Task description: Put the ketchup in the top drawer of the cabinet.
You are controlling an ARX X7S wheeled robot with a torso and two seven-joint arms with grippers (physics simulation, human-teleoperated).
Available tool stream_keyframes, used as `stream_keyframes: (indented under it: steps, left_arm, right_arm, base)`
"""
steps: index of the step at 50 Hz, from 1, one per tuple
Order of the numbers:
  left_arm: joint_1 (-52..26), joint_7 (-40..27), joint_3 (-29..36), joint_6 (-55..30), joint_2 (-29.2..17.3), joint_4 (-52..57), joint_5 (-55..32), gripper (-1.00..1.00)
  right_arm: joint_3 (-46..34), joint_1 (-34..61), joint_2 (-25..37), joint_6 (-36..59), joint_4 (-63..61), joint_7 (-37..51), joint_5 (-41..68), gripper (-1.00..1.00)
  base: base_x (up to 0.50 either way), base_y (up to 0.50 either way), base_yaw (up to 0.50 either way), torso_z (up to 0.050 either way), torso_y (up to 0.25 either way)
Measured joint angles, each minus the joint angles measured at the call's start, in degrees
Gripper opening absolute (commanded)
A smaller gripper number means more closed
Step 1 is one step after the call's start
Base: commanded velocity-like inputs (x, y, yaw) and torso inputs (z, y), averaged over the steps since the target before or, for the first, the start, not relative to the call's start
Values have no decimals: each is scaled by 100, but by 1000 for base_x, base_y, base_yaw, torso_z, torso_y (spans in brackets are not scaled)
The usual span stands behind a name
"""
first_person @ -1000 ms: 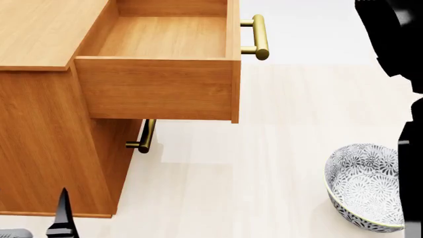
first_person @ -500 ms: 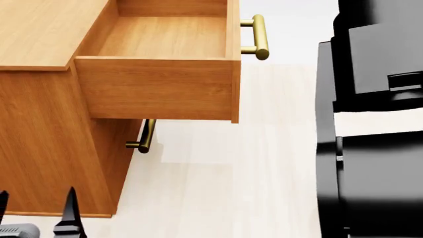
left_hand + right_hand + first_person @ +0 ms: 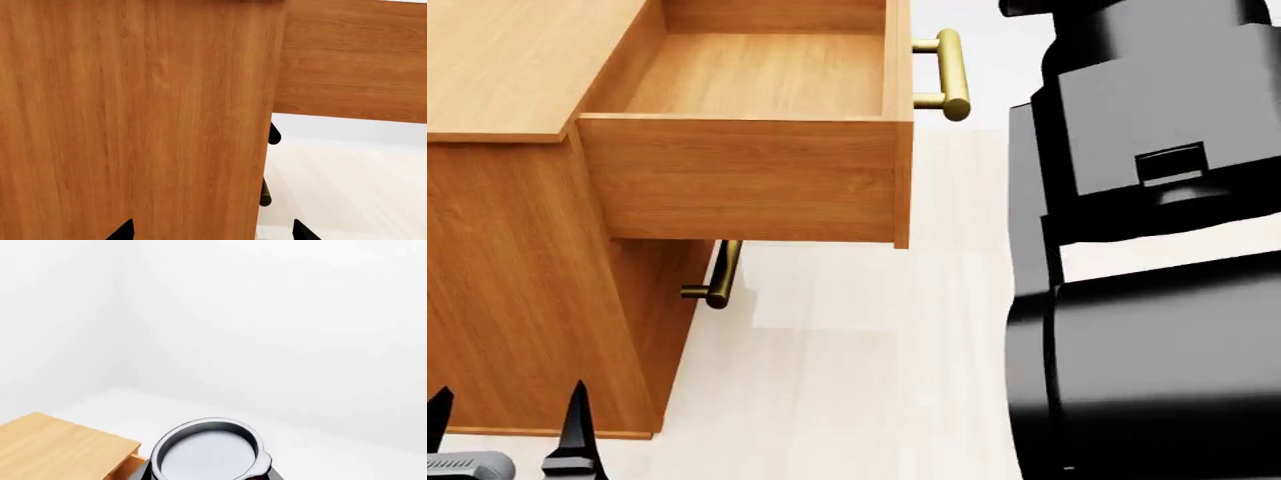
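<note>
Silver-grey metal, round and rimmed, the ketchup [image 3: 208, 450] shows only its top in the right wrist view, apparently held by the right gripper (its black fingertips show at both sides of it). Smooth light-brown wood forms the top drawer [image 3: 747, 170], pulled out of the orange-brown grained cabinet [image 3: 521, 290]. The left gripper [image 3: 505, 440] has its pointed black fingertips spread apart.

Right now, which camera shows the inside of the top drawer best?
The head view: the top drawer is pulled out, its empty floor seen from above. The left wrist view shows only its outer wall. The right wrist view shows no drawer, only a cabinet corner.
</note>
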Motion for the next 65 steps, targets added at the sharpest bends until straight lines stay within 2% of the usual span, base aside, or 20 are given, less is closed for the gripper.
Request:
stream_keyframes:
  steps: [10,26,36,53,65]
  left_arm:
    - [-4,-13,3,35,-12,-21,1,100]
    - [2,-14,4,84,-30,-89,-31,100]
    - [13,-18,20,112,-44,-102,-34,100]
    - [51,-48,34,138,-71,-101,-45,100]
    - [73,-56,28,190,-81,-149,-61,100]
  right_arm:
    - [-149,-70,-15,336,0,-156,5,-100]
    - [-743,-167,-23,777,0,-468,596,-100]
    - [-780,-189,-25,1036,0,-698,729,-100]
    - [-627,-332,-26,1130,0,-1109,742,-100]
    - [-1205,-394,-27,1028,0,-1211,1344,-100]
  base:
    - [0,0,0,0,1]
    - [0,0,0,0,0]
    - [0,0,0,0,0]
    - [0,0,0,0,1]
    - [0,0,0,0,0]
